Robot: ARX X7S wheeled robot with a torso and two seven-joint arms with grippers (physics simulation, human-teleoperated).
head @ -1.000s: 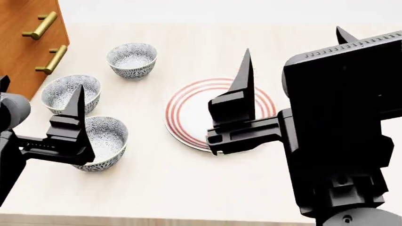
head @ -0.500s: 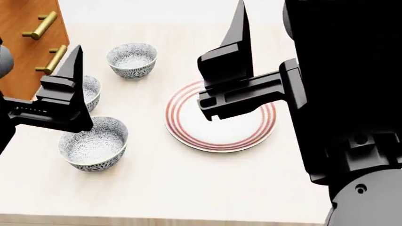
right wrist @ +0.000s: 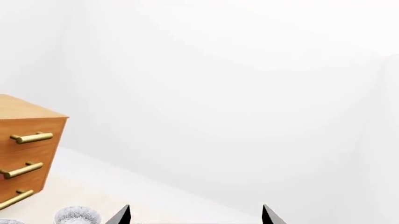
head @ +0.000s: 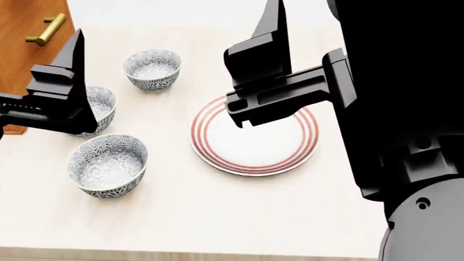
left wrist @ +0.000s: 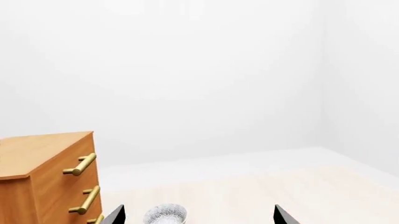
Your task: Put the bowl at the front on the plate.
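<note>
My left gripper (head: 69, 81) hangs above the table's left side with its jaws spread and nothing between them; in the left wrist view only the two dark fingertips (left wrist: 116, 215) show, well apart. It partly covers the middle bowl (head: 100, 106) from my head camera. My right gripper (head: 264, 60) is likewise spread and empty, raised over the far edge of the plate (head: 254, 136), hiding part of its red rings.

The bowl (head: 108, 165) I am after sits untouched at the front left of the table (head: 217, 217), just nearer than my left gripper and apart from the plate to its right. The far bowl (head: 152, 68) stands behind. A wooden drawer cabinet (head: 29, 32) with brass handles borders the left edge, close to my left arm.
</note>
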